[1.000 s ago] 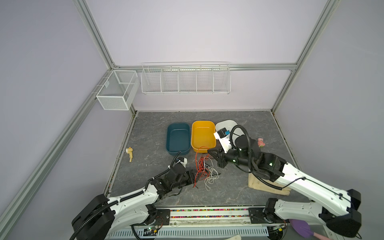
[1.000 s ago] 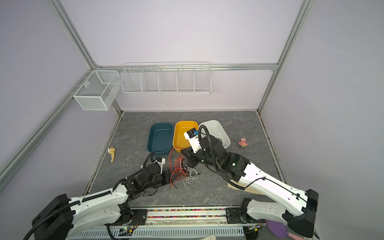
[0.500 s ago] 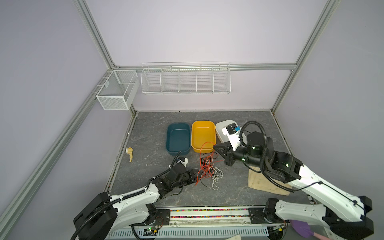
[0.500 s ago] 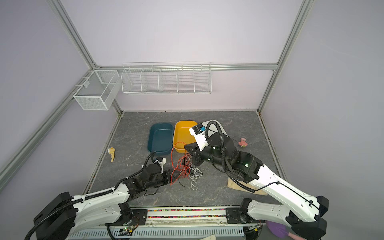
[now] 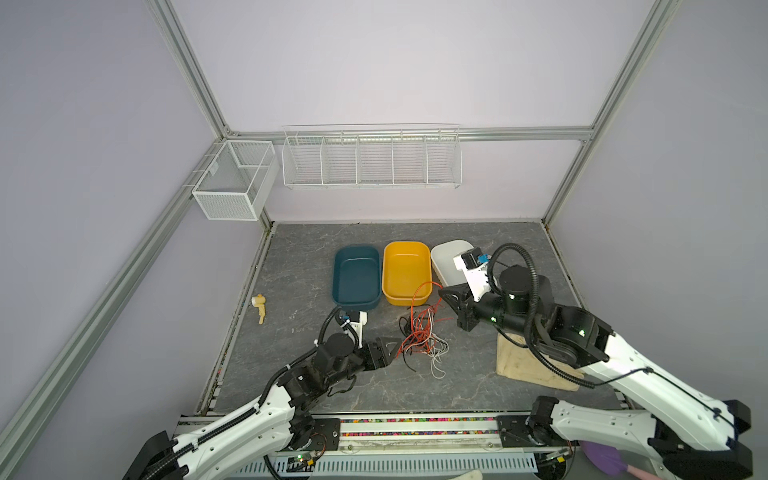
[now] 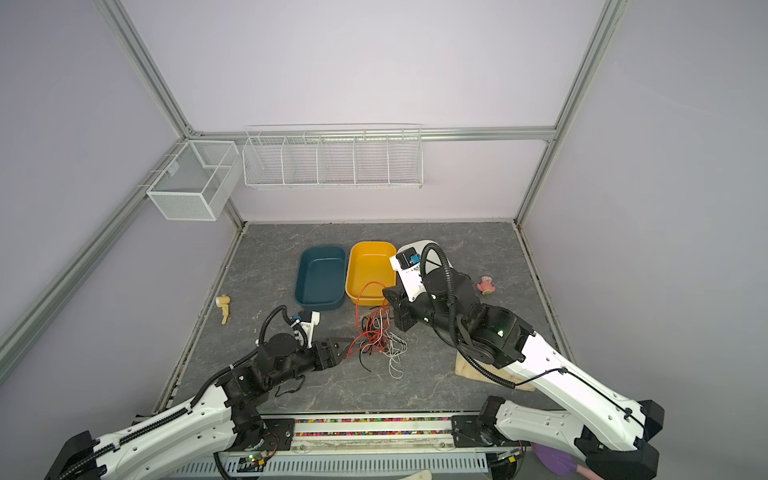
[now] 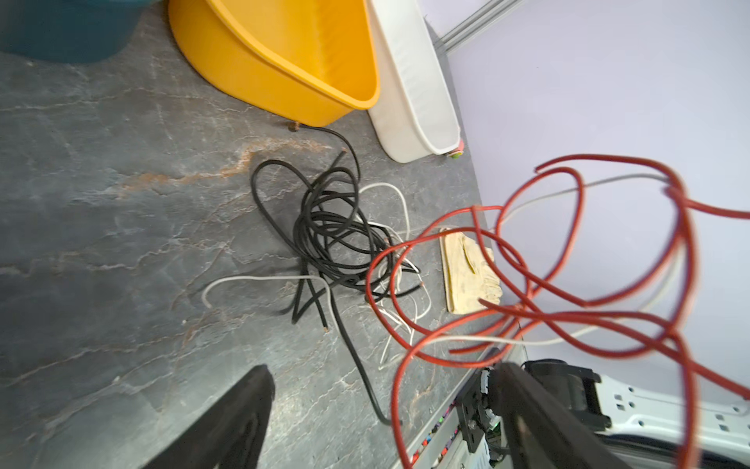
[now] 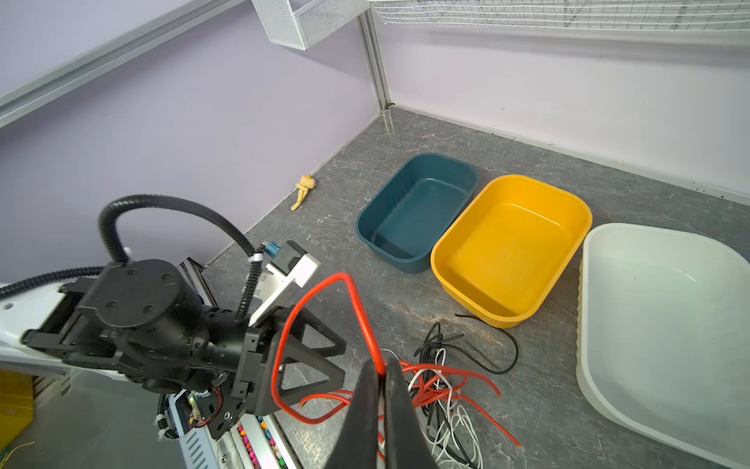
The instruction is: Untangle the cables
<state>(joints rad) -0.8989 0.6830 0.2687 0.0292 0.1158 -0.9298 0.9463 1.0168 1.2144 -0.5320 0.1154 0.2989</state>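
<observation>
In both top views the cables (image 5: 420,338) lie in a loose tangle on the grey tabletop (image 5: 299,266), just before the near rim of the yellow tub (image 5: 405,270), which stands between a teal tub (image 5: 357,274) and a white tub (image 5: 442,257). The right pincer (image 5: 442,297) hangs above the heap's far side, and a red cable (image 5: 429,283) arches up to it. The left pincer (image 5: 395,347) sits low at the tangle's left edge. Bare tabletop spreads left of the tubs and along the near edge; a glove (image 5: 519,365) lies under the right arm.

The left wrist view shows the left pincer's jaws standing wide apart with nothing clamped. The black cable (image 7: 330,227) and part of the white cable (image 7: 259,280) rest flat on the tabletop, while red loops hang raised nearer the camera.

The right wrist view shows the right pincer's jaws pressed together on the red cable, which rises in a loop from the grip.
</observation>
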